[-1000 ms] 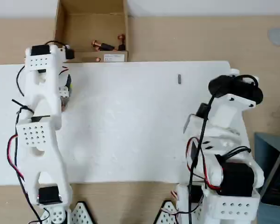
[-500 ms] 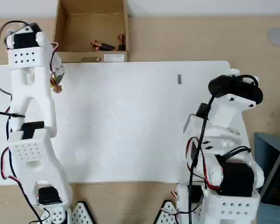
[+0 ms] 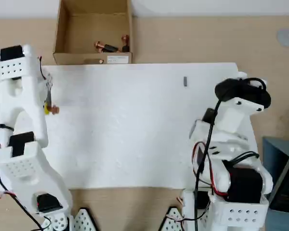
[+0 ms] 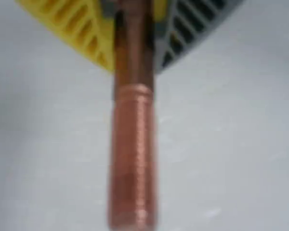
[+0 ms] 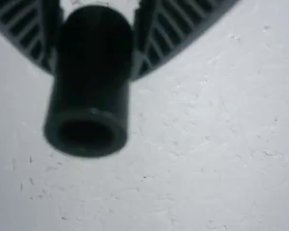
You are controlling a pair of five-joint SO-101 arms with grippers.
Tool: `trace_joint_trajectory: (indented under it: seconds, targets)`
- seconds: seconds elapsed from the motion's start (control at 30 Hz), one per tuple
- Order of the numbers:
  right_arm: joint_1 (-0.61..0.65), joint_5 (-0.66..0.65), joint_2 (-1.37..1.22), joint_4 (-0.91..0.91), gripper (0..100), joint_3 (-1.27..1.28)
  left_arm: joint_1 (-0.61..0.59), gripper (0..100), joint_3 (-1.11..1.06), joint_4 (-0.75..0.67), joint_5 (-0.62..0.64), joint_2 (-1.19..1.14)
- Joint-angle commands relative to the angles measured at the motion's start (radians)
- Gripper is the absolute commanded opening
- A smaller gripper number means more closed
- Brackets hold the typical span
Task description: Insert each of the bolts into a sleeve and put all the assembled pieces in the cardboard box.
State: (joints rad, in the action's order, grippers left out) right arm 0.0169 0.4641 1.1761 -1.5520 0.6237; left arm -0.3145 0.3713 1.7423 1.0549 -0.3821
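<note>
Left hand (image 4: 133, 45): clamped on a copper-coloured threaded metal bolt (image 4: 132, 159), shank jutting past the fingertips, over the left edge of the white foam surface (image 3: 135, 130)
Right hand (image 5: 94, 21): gripping a black cylindrical sleeve (image 5: 89, 106), open bore outward, above the same surface
Brown cardboard box (image 3: 59, 29): beyond the surface's far edge, copper-and-black assembled pieces (image 3: 108, 47) inside near its front wall

Shiny copper-coloured threaded metal bolt (image 4: 132, 159), matt black sleeve (image 5: 89, 96), brown cardboard box (image 3: 82, 31), rough white board (image 3: 144, 134)
</note>
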Motion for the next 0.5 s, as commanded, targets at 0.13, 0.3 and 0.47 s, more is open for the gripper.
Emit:
trace_joint_trajectory:
  seconds: [0.13, 0.3, 0.47]
  targets:
    - [-0.008, 0.008, 0.007, 0.0, 0.9, -0.061, -0.009, 1, -0.005, 0.009, 0.034, 0.107]
    - [-0.007, 0.008, 0.007, -0.002, 0.9, -0.061, 0.008, 24, -0.006, 0.009, 0.031, 0.107]
    - [-0.008, 0.008, 0.007, -0.003, 0.9, -0.061, 0.017, 26, 0.0, 0.009, 0.028, 0.108]
